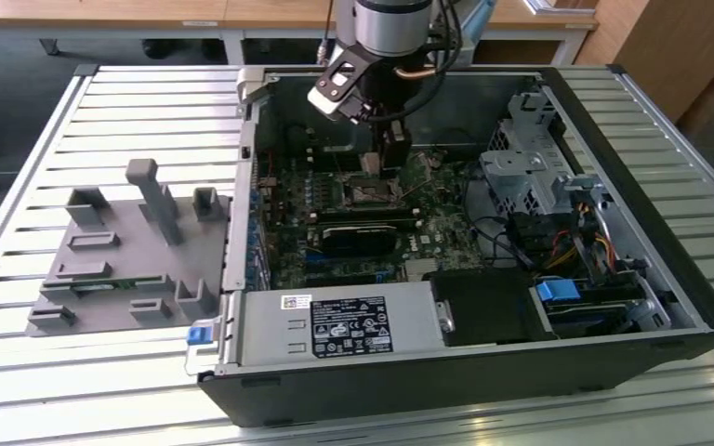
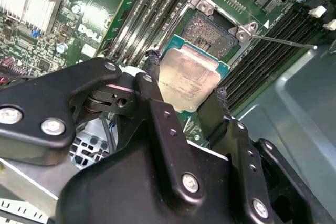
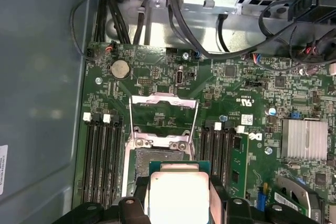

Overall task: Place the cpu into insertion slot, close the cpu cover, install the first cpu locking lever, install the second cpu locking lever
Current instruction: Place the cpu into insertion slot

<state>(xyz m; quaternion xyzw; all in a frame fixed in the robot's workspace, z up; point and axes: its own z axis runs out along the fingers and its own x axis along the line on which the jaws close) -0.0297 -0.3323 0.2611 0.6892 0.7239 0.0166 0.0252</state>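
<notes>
My gripper [image 2: 186, 90] is shut on the cpu [image 2: 188, 81], a flat square chip with a dull silver top, its black fingers [image 2: 153, 72] pressing on two opposite edges. The chip hangs level just above the board, beside the insertion slot [image 2: 211, 29], a dark square socket with a thin metal rim, and overlaps its near edge. In the first wrist view the cpu [image 3: 178, 195] sits at the edge of the insertion slot [image 3: 157, 158], and the cpu cover [image 3: 163, 98] stands swung open beyond it. A thin locking lever [image 2: 283, 41] sticks out free. In the exterior view the gripper [image 1: 390, 160] reaches down into the case over the insertion slot [image 1: 370, 193].
Long black memory slots [image 3: 102, 156] flank the socket on both sides. A finned silver heat sink [image 3: 304, 139] sits on the board nearby. Cables [image 3: 173, 19] and a metal drive cage [image 1: 531, 177] crowd one end of the case. A grey fixture [image 1: 122, 251] lies outside at the exterior view's left.
</notes>
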